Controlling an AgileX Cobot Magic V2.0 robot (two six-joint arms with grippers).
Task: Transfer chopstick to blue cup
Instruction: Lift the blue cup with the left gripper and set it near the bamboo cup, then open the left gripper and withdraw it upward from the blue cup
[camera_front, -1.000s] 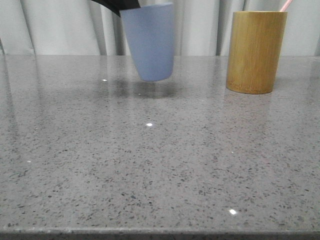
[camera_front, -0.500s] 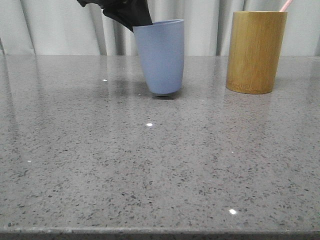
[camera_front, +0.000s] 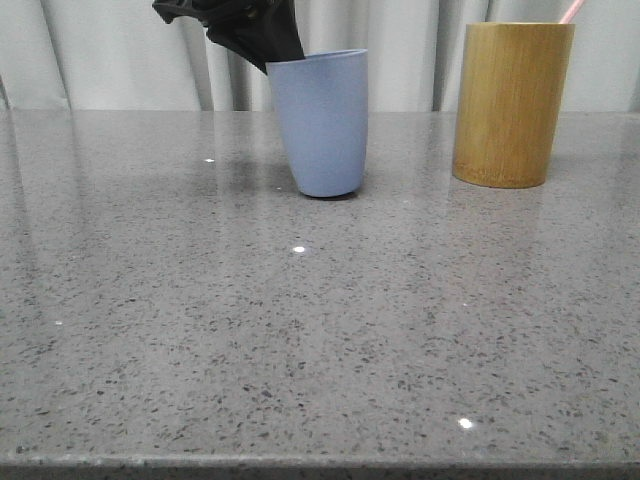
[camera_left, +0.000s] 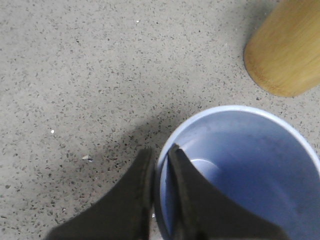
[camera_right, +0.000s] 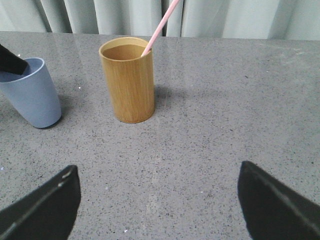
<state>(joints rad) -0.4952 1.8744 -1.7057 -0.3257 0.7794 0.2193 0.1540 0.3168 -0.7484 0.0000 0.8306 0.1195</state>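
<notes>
The blue cup (camera_front: 323, 122) stands upright on the grey stone table (camera_front: 300, 320), left of centre. My left gripper (camera_front: 268, 48) is shut on the cup's rim from above; in the left wrist view one finger sits outside the wall and one inside, gripper (camera_left: 161, 152), and the blue cup (camera_left: 255, 165) is empty. A pale pink chopstick (camera_right: 159, 27) leans out of the tan bamboo holder (camera_right: 129, 80); only the chopstick's tip (camera_front: 571, 10) shows in the front view above the bamboo holder (camera_front: 512, 104). My right gripper (camera_right: 159, 180) hangs open over bare table, nearer than the holder.
Pale curtains (camera_front: 120, 55) close off the back of the table. The blue cup (camera_right: 31, 92) stands to the left of the holder with a gap of about one cup width between them.
The left gripper has lowered the blue cup from the air and shifted it slightly right; its base now rests on the table.
</notes>
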